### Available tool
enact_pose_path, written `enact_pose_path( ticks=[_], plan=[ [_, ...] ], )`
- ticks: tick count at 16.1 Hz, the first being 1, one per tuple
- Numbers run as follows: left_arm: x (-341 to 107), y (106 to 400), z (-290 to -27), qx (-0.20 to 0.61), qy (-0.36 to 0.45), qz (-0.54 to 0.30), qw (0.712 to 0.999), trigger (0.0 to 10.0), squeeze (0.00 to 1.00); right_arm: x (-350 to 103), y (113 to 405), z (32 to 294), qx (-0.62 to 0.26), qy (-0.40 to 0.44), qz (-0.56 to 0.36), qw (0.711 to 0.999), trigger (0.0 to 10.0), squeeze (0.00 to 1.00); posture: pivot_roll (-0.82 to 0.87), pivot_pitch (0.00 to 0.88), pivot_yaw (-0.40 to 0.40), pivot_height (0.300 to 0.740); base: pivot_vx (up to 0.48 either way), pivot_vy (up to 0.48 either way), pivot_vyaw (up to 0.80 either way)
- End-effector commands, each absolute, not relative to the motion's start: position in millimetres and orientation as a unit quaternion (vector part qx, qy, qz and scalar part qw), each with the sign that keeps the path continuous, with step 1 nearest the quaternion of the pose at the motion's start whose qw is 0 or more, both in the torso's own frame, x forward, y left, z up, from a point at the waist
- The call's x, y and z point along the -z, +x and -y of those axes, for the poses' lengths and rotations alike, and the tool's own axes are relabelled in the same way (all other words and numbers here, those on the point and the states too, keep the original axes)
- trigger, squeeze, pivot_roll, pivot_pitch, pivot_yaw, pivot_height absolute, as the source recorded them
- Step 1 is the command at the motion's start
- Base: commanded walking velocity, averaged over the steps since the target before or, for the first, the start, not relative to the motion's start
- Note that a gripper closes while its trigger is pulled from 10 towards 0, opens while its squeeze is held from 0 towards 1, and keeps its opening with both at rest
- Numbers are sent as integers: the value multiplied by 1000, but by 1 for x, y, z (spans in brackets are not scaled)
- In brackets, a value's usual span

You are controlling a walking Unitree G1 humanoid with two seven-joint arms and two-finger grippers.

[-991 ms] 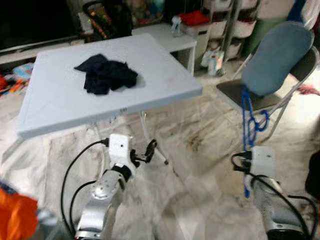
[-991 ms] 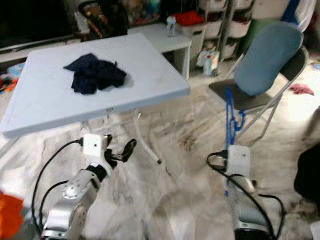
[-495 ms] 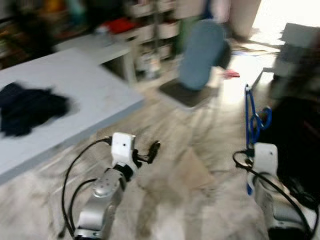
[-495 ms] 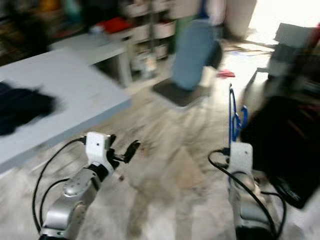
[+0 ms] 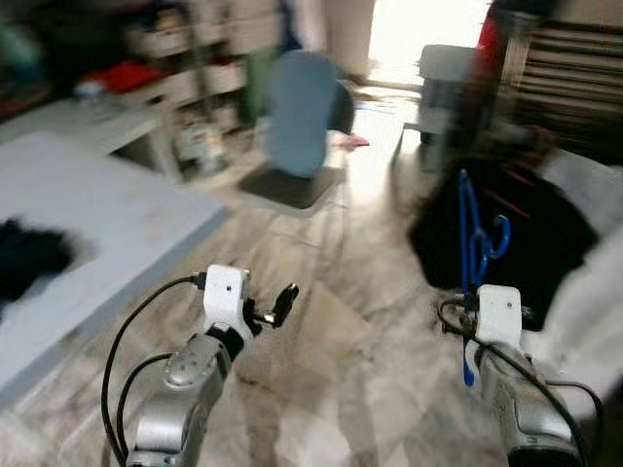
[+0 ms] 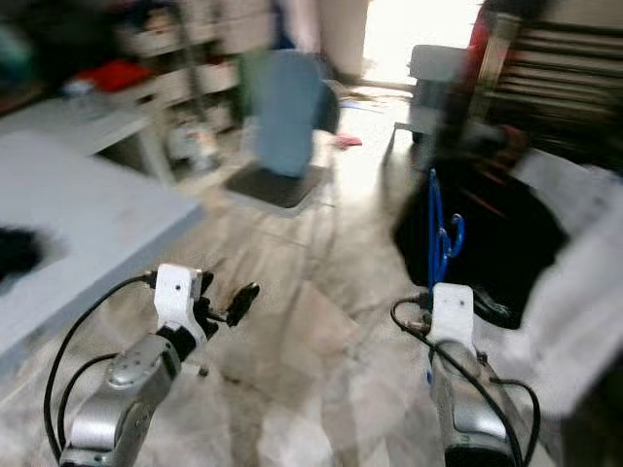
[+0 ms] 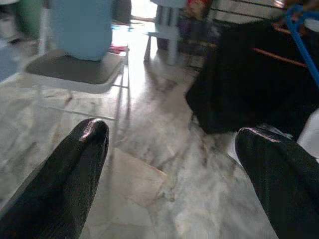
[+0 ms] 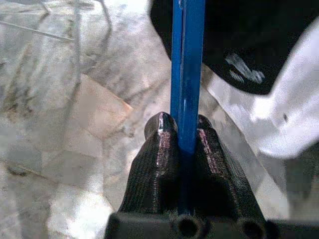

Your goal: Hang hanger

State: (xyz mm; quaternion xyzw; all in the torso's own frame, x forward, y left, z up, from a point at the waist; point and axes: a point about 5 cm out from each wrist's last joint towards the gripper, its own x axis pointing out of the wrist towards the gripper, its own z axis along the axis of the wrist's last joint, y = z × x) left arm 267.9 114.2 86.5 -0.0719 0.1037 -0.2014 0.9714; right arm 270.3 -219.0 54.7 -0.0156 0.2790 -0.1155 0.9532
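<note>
In the right wrist view the right gripper (image 8: 183,130) has its two black fingers (image 8: 158,149) pressed together on the thin blue hanger (image 8: 187,59), which runs straight out from between the pads toward the top of that frame. In the left eye view the same hanger (image 5: 474,243) stands upright above the right gripper (image 5: 471,297) in the right half of the frame, its hook curled at mid-height against a dark heap of cloth (image 5: 506,233). The left gripper (image 5: 275,306) sits low and left of centre, its jaws spread wide and holding nothing; the left wrist view shows both of its fingers (image 7: 75,169) well apart with bare marble floor (image 7: 149,149) between them. Further out, a grey table (image 5: 107,233) with a dark garment (image 5: 24,258) fills the left edge, a folding chair (image 5: 297,131) with a blue back stands at upper centre, and a slatted rack (image 5: 565,68) sits blurred at upper right. The head views are smeared, which suggests the robot is turning or walking, so the step in hand looks like carrying the hanger toward a hanging place. No rail or rod can be made out clearly; the next move calls for facing one, raising the right arm and bringing the hook over it while the grip stays firm
</note>
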Motion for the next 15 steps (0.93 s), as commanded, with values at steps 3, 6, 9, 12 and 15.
enact_pose_path(
  ticks=[3, 6, 9, 12, 15],
  plan=[
    [-91, 270, -111, 212, -70, -99, 970, 10000, 0, -61, 275, 219, 119, -15, -263, 957, 10000, 0, -137, 0, 51, 740, 0, 474, -496],
    [-90, 270, -111, 216, -67, -101, 969, 10000, 0, -62, 277, 218, 118, -16, -261, 958, 10000, 0, -138, 0, 47, 740, 0, 472, -135],
    [-92, 268, -109, 220, -62, -86, 970, 10000, 0, -63, 277, 221, 126, -22, -255, 959, 10000, 0, -140, 0, 43, 740, 0, 151, 0],
    [-87, 262, -115, 202, -77, -86, 973, 10000, 0, -66, 277, 221, 130, -22, -248, 960, 10000, 0, -143, 0, 3, 740, 0, 0, 0],
    [-82, 256, -118, 180, -93, -87, 975, 10000, 0, -61, 273, 221, 131, -26, -268, 954, 10000, 0, -135, 0, -21, 740, 0, 0, 0]
  ],
)
